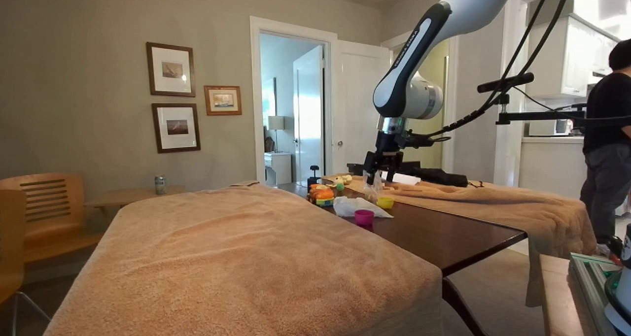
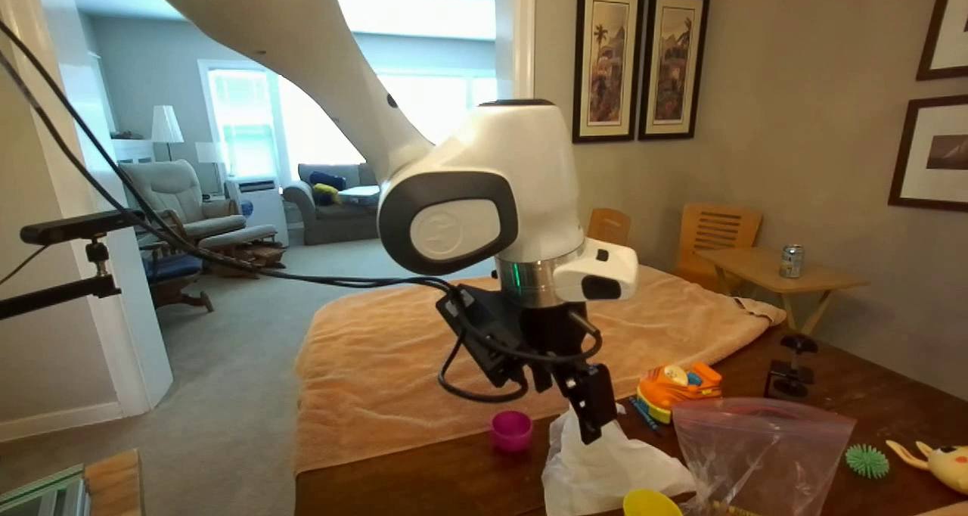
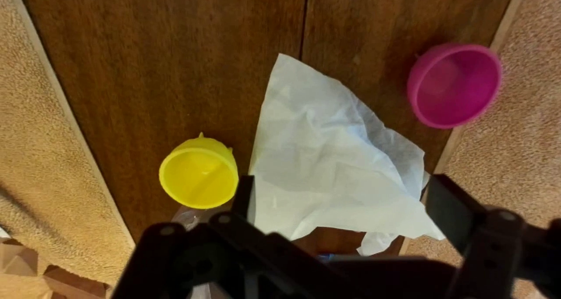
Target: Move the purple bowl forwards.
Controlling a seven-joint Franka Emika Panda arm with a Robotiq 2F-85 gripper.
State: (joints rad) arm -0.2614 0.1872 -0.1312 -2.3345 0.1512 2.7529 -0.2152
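The purple bowl (image 3: 456,86) stands upright on the dark wooden table, right beside the tan towel-covered surface. In both exterior views the purple bowl (image 1: 364,218) shows near the white cloth, and its opening faces up (image 2: 512,431). My gripper (image 3: 341,178) is open, with its fingers spread wide and nothing held between them. It hangs above the crumpled white cloth (image 3: 328,158), apart from the bowl, which lies up and to the right in the wrist view. In an exterior view the gripper (image 1: 379,179) points downward over the table.
A yellow bowl (image 3: 199,174) sits on the far side of the cloth from the purple one. A clear plastic bag (image 2: 756,455), an orange toy (image 2: 677,387), a green spiky ball (image 2: 867,461) and a black clamp (image 2: 792,365) occupy the table. Tan towels (image 1: 246,257) border it.
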